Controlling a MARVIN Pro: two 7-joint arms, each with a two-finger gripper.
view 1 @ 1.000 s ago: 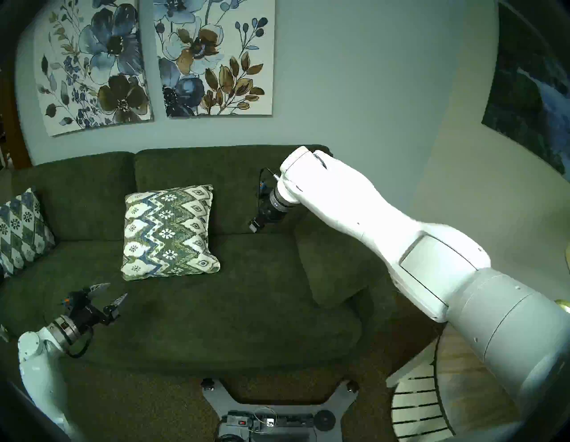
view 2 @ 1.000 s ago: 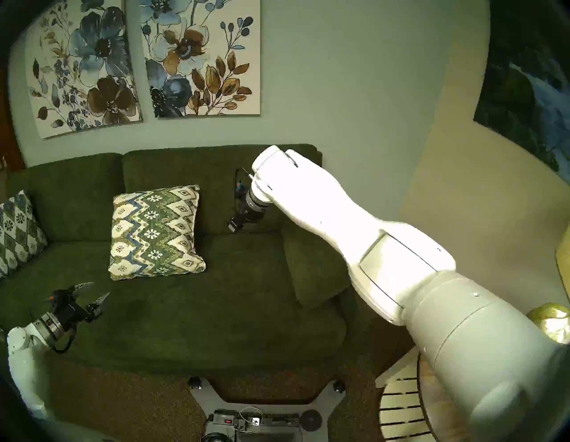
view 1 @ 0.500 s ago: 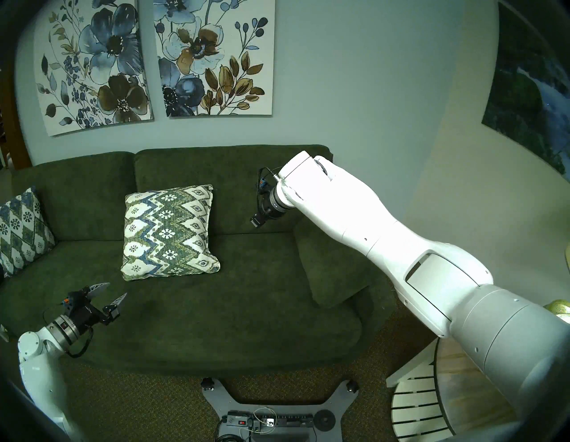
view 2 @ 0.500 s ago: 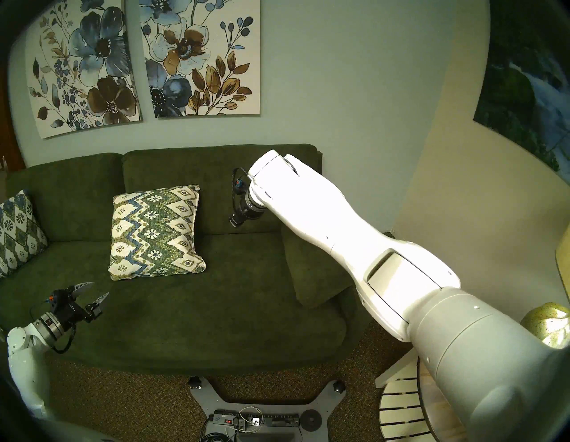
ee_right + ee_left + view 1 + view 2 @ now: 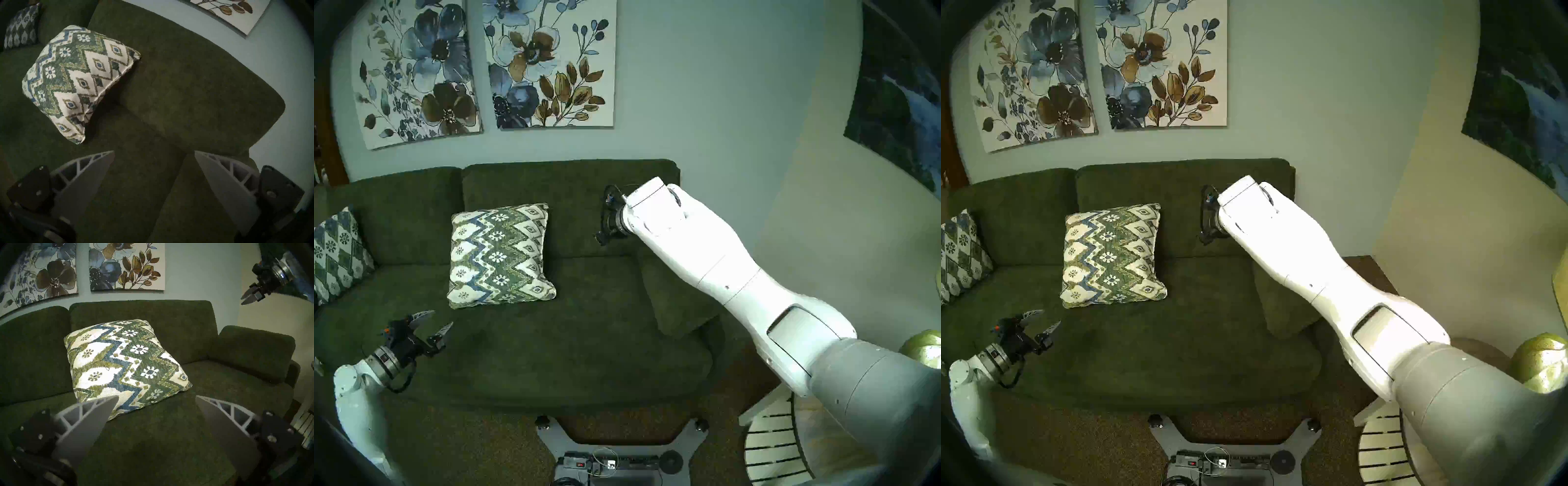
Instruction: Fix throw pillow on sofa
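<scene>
Grey-fingered and spread wide with nothing between them, your left gripper (image 5: 432,321) hovers over the front left part of the sofa (image 5: 585,339) seat; the throw pillow (image 5: 500,255) lies just ahead of it and to its right, propped against the back cushion. Your right gripper (image 5: 249,296), also open and empty, hangs high off the pillow's right side, so the left looks nearer.

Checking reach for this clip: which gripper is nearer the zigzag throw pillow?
Left, though not by much. The left gripper hovers open over the seat just in front of the throw pillow. The right gripper is open too, raised off to the pillow's other side. Neither touches it.
</scene>
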